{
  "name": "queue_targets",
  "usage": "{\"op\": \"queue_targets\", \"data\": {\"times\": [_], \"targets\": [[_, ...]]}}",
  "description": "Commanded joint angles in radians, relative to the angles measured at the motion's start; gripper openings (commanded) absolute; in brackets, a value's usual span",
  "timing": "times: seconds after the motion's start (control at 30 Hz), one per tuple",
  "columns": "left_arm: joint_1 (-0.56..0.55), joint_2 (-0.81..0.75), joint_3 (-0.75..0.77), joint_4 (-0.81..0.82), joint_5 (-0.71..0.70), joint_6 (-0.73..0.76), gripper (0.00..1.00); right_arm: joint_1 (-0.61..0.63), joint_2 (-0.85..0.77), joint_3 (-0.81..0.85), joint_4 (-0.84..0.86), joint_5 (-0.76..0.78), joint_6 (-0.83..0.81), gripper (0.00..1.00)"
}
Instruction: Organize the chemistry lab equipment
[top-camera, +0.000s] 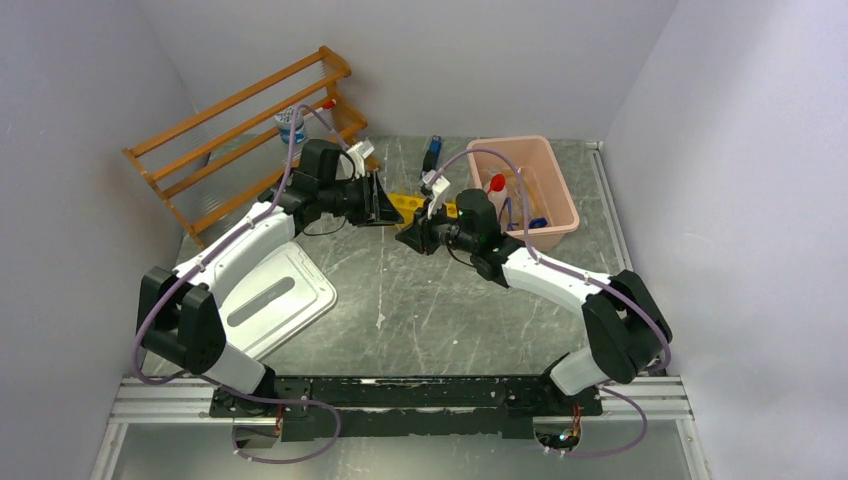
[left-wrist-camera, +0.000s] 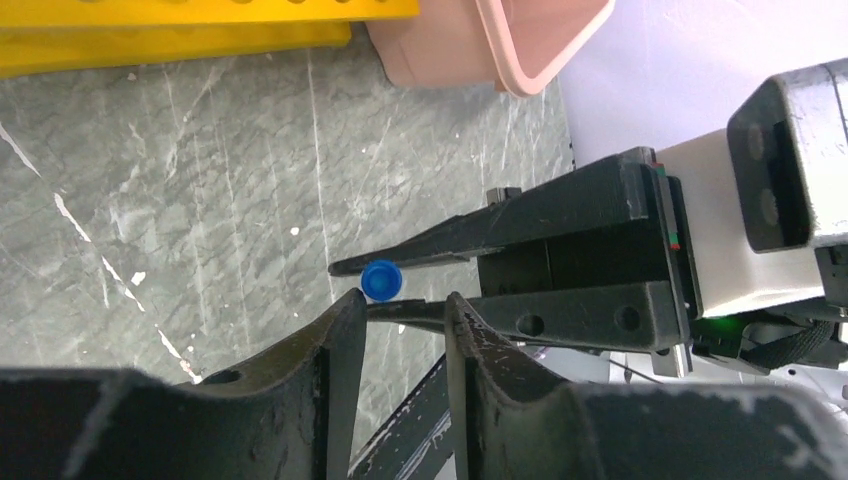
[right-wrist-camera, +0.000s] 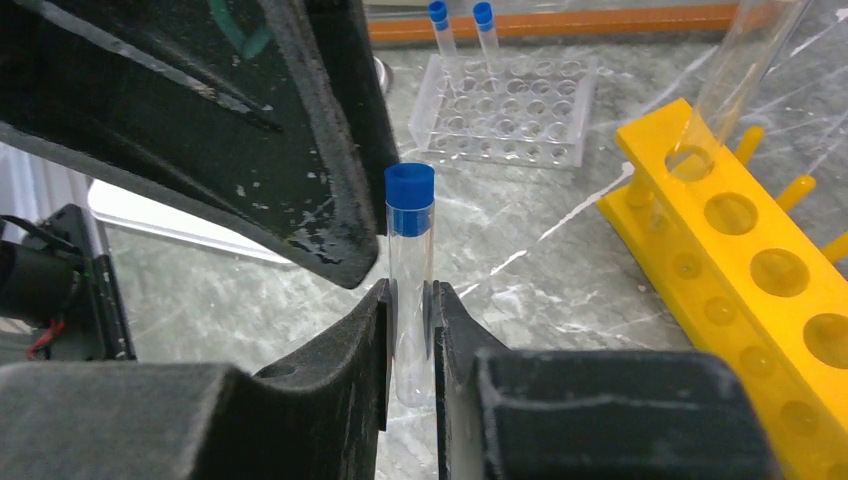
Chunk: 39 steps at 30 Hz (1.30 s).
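Right gripper (right-wrist-camera: 410, 300) is clamped on a blue-capped tube (right-wrist-camera: 410, 235), mid-table near the yellow rack (right-wrist-camera: 740, 250). Left gripper (left-wrist-camera: 402, 305) is spread and empty, tips just beside the cap. Risk: crowded fingers bump, tilting the slick tube or knocking it loose.

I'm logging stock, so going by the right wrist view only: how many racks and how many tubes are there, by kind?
Clear rack: 1
Yellow rack: 1
Blue-capped tubes: 3 (one in the right claw, two racked)
Tube with top out of frame: 1
Total: 6
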Motion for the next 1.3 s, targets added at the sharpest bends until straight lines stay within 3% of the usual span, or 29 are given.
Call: {"op": "queue_targets", "data": {"times": [0.0,0.2,0.37,0.53,0.73,1.07,1.17,1.27], "targets": [[0.006,0.006,0.049,-0.055,0.064,0.032,0.38,0.004,-0.022,0.023,-0.027,0.043,-0.081,0.18],[0.007,0.018,0.039,-0.035,0.085,0.015,0.35,0.007,-0.02,0.028,-0.036,0.021,-0.107,0.18],[0.007,0.032,0.044,-0.039,0.063,0.004,0.44,0.012,-0.026,0.027,-0.039,0.001,-0.13,0.18],[0.01,0.033,0.046,-0.057,0.013,0.007,0.47,0.015,-0.036,0.019,-0.039,0.0,-0.138,0.18],[0.012,0.03,0.025,-0.026,0.033,-0.008,0.31,0.022,-0.034,0.023,-0.054,-0.004,-0.171,0.18],[0.014,0.02,0.005,-0.026,0.026,0.008,0.13,0.025,-0.034,0.03,-0.075,-0.003,-0.178,0.19],[0.014,0.009,0.004,-0.022,0.0,0.024,0.11,0.025,-0.03,0.042,-0.09,0.018,-0.15,0.36],[0.015,-0.014,-0.003,-0.018,-0.065,0.05,0.11,0.025,-0.042,0.044,-0.09,0.043,-0.11,0.62]]}}
